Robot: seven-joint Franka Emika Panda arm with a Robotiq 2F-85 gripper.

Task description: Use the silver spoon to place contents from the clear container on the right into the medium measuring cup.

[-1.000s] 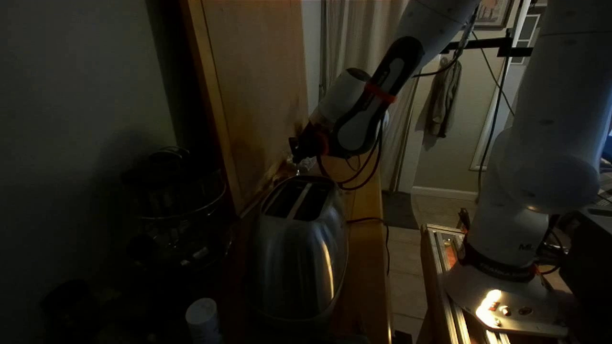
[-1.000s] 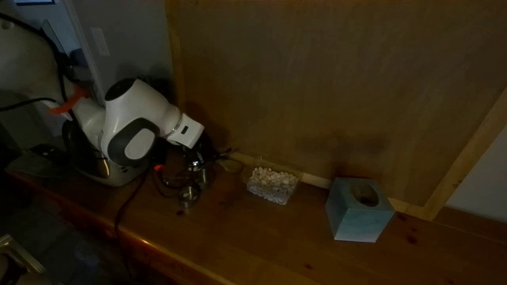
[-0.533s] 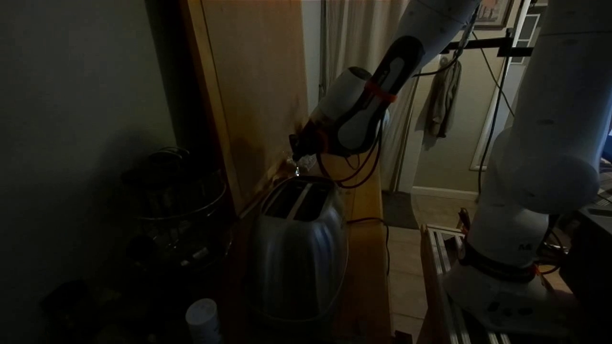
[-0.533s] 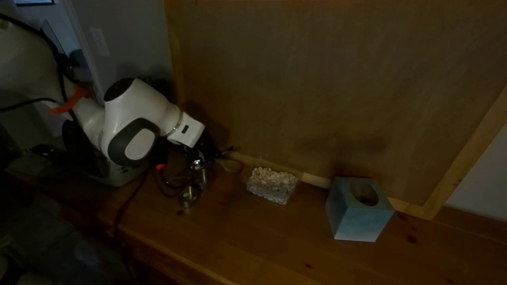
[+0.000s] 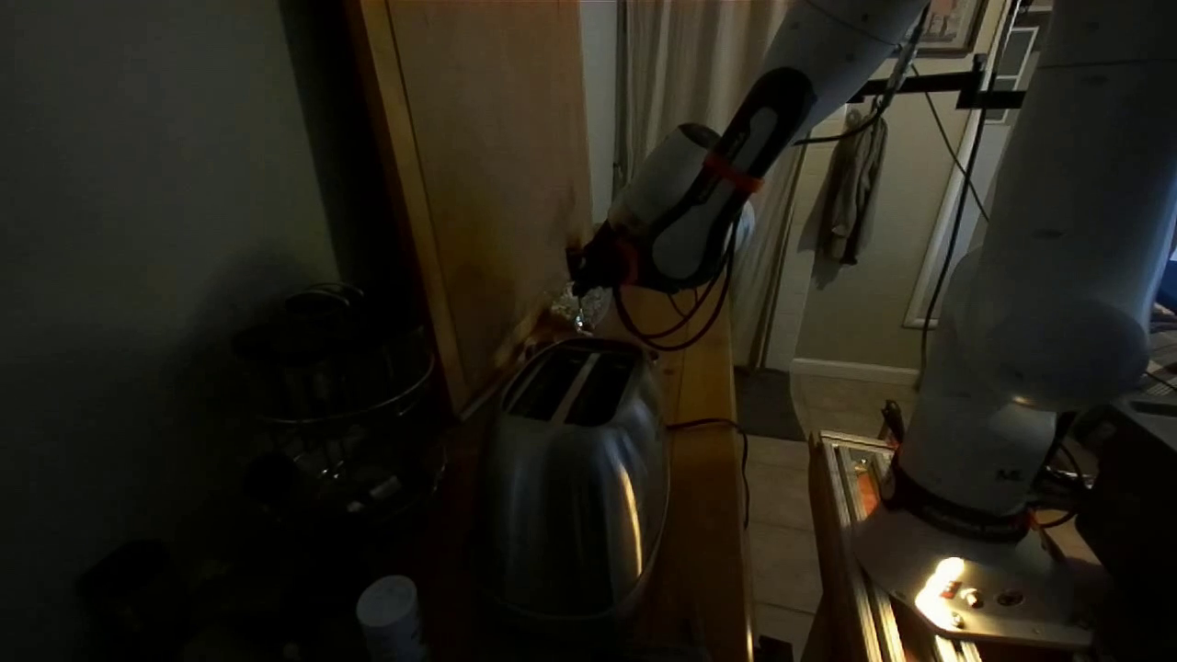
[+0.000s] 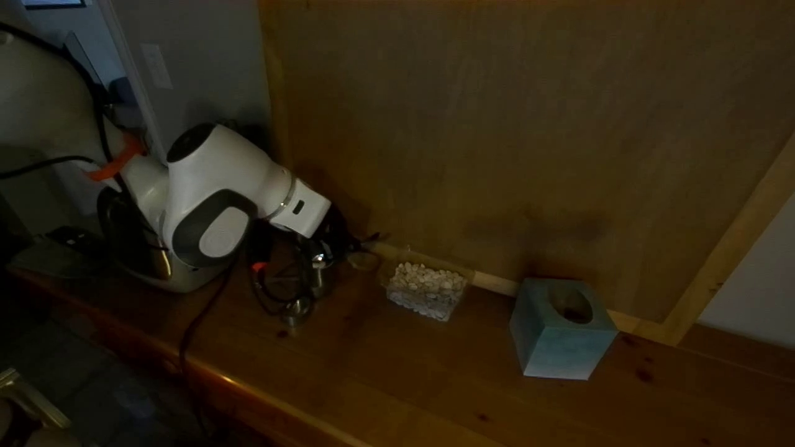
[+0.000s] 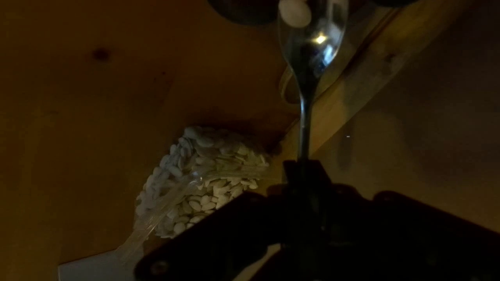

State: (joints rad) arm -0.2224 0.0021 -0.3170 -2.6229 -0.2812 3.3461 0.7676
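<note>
My gripper (image 7: pixel 306 168) is shut on the handle of the silver spoon (image 7: pixel 306 66), whose bowl points to the top of the wrist view with a pale seed in it. In an exterior view the spoon bowl (image 6: pixel 318 259) shines just above a metal cup (image 6: pixel 318 284). A second metal cup (image 6: pixel 297 310) stands nearer the table's front, partly behind a cable. Which one is the medium measuring cup I cannot tell, nor what they hold. The clear container (image 6: pixel 427 292), full of pale seeds, sits to their right; in the wrist view my gripper hides part of it.
A blue tissue box (image 6: pixel 562 329) stands right of the container. Behind runs a wooden panel (image 6: pixel 497 136). The metal toaster (image 5: pixel 575 496) is close to the arm, with a cable (image 6: pixel 199 316) over the table edge. A wire rack (image 5: pixel 349 405) sits in the dark corner.
The gripper and spoon have shifted a little toward the clear container and slightly away from the toaster. The spoon stays held; the container and tissue box have not moved.
</note>
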